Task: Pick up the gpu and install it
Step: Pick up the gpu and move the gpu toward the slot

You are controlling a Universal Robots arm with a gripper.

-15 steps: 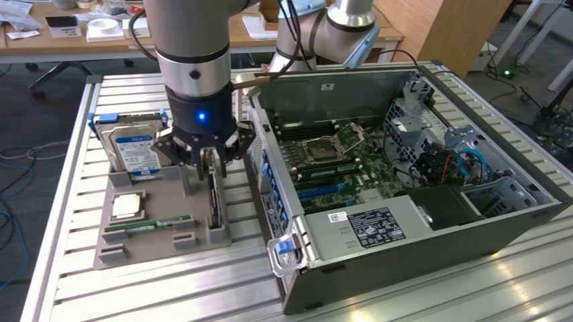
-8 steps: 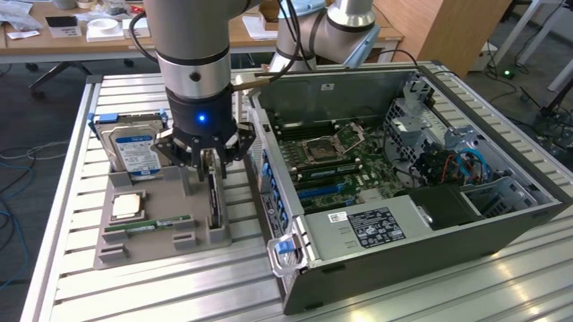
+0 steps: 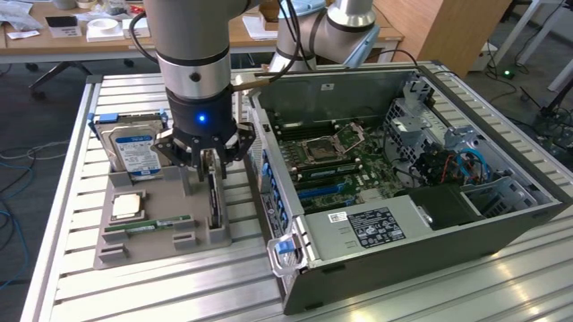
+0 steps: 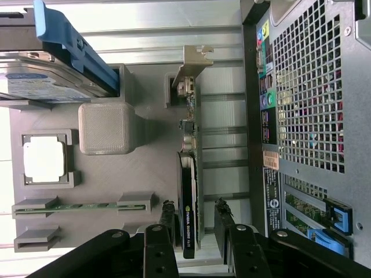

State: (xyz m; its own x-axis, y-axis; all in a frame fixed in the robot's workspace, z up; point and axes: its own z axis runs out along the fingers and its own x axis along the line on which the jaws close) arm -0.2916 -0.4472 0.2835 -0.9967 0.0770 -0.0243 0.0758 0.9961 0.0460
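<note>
Gpu (image 4: 190,191): thin dark card, metal bracket at one end, standing on edge in grey tray (image 4: 153,174). Gripper (image 4: 194,209) straddles it, jaws apart, not clamped. Case (image 4: 307,116) stands just beside; drive (image 4: 46,81) and memory stick (image 4: 69,206) sit further off.

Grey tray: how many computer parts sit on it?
4: hard drive farthest back, processor chip before it, green memory stick nearest, gpu beside the computer case, inside the open gripper.

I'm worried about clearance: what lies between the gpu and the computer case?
In the wrist view, bare table slats, plus one of the fingers beside the gpu; nothing else before the computer case.
</note>
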